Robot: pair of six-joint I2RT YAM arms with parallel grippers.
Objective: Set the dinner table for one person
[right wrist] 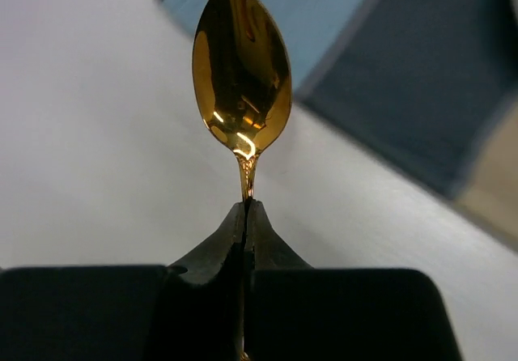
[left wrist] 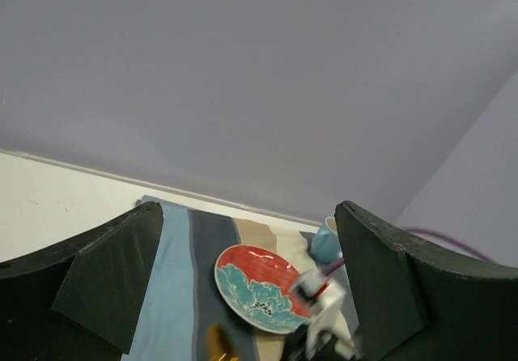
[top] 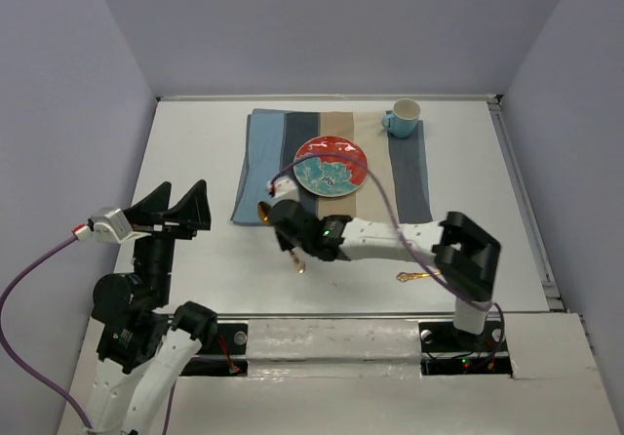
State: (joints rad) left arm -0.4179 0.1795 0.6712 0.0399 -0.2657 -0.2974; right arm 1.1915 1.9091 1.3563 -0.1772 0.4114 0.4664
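From above, the dinner table [top: 195, 142] is big and white. A striped mat [top: 258, 162] lies by its far edge, in the middle. A red and blue plate [top: 331, 165] sits on the mat. A blue cup [top: 403, 117] stands at the mat's far right corner. The right gripper [top: 276, 217] reaches over to the mat's near left corner and holds a gold spoon [top: 263, 211] tight. Another gold piece [top: 417, 277] lies by the table's near edge, on the right. It is too small to tell if it is a fork or a knife. The left gripper [top: 177, 206] hangs over the table's left side, jaws wide, holding nothing.

From the left wrist, two dark fingers [left wrist: 105, 280] stand far apart. Past them are the mat [left wrist: 174, 296], the plate [left wrist: 259, 296] and the cup [left wrist: 324, 244]. A bit of the spoon [left wrist: 217, 341] shows low down.

From the right wrist, the gripper [right wrist: 245, 211] pinches the spoon [right wrist: 243, 70] on its thin neck, just under the bowl. White table [right wrist: 81, 150] is below it, and the mat [right wrist: 421, 61] is just beyond.

The step seems to be laying the spoon beside the plate. It would go best to bring it down slowly and flat, in line with the plate but not touching it. The thin neck could twist in the pinch, so the gripper should let go only when the spoon rests.
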